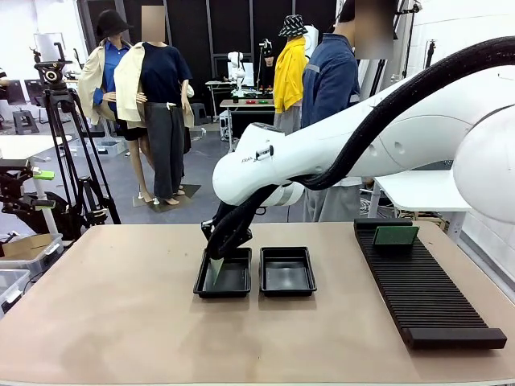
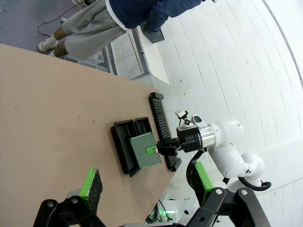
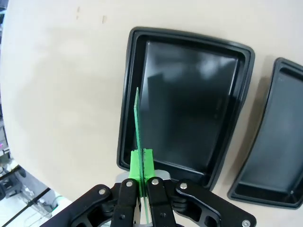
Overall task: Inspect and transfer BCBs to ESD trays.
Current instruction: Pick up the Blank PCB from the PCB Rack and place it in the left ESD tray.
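Two black ESD trays sit side by side mid-table, the left tray (image 1: pixel 233 281) and the right tray (image 1: pixel 287 272). My right gripper (image 1: pixel 221 245) reaches across and is shut on a green BCB (image 1: pixel 216 269), held on edge with its lower end down in the left tray. The right wrist view shows that BCB (image 3: pixel 138 127) edge-on between the gripper (image 3: pixel 142 177) pads, over the near-left side of the tray (image 3: pixel 189 104); the other tray (image 3: pixel 279 142) lies beside it. My left gripper (image 2: pixel 146 177) hangs open high above the table, looking down on the held BCB (image 2: pixel 142 150).
A long black ribbed rack (image 1: pixel 422 289) lies at the table's right, with another green board (image 1: pixel 395 235) standing at its far end. A person (image 1: pixel 330 80) in a blue jacket stands beyond the far edge. A camera tripod (image 1: pixel 68 153) stands off the table's left.
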You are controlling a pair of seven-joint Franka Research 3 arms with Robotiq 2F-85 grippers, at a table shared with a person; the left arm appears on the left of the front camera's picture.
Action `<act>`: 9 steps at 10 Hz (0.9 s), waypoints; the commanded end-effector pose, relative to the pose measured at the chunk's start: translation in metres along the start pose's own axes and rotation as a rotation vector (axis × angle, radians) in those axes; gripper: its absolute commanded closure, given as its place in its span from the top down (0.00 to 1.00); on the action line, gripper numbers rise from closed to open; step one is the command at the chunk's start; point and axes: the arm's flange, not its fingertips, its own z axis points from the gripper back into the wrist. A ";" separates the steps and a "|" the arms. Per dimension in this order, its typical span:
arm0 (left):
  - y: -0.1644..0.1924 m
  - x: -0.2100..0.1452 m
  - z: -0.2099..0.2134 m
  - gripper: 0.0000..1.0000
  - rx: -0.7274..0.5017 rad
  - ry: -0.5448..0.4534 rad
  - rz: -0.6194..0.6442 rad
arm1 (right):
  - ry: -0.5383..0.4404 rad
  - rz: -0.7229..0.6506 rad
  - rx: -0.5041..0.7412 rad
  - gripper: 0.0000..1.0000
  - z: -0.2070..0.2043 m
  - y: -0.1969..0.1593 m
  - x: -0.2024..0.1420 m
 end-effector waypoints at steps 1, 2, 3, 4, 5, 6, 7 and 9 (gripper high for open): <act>-0.002 0.000 0.002 1.00 0.013 0.004 0.013 | -0.048 -0.017 -0.017 0.00 -0.001 0.000 0.008; -0.002 0.000 0.002 1.00 0.013 0.004 0.013 | 0.000 0.000 0.000 0.00 0.000 0.000 0.000; -0.002 0.000 0.002 1.00 0.013 0.004 0.013 | 0.000 0.000 0.000 0.00 0.000 0.000 0.000; -0.002 0.000 0.002 1.00 0.013 0.004 0.013 | 0.000 0.000 0.000 0.00 0.000 0.000 0.000; -0.002 0.000 0.002 1.00 0.013 0.004 0.013 | 0.000 0.000 0.000 0.00 0.000 0.000 0.000; -0.002 0.000 0.002 1.00 0.013 0.004 0.013 | 0.000 0.000 0.000 0.00 0.000 0.000 0.000; -0.002 0.000 0.002 1.00 0.013 0.004 0.013 | 0.000 0.000 0.000 0.00 0.000 0.000 0.000; -0.002 0.000 0.002 1.00 0.013 0.004 0.013 | 0.000 0.000 0.000 0.00 0.000 0.000 0.000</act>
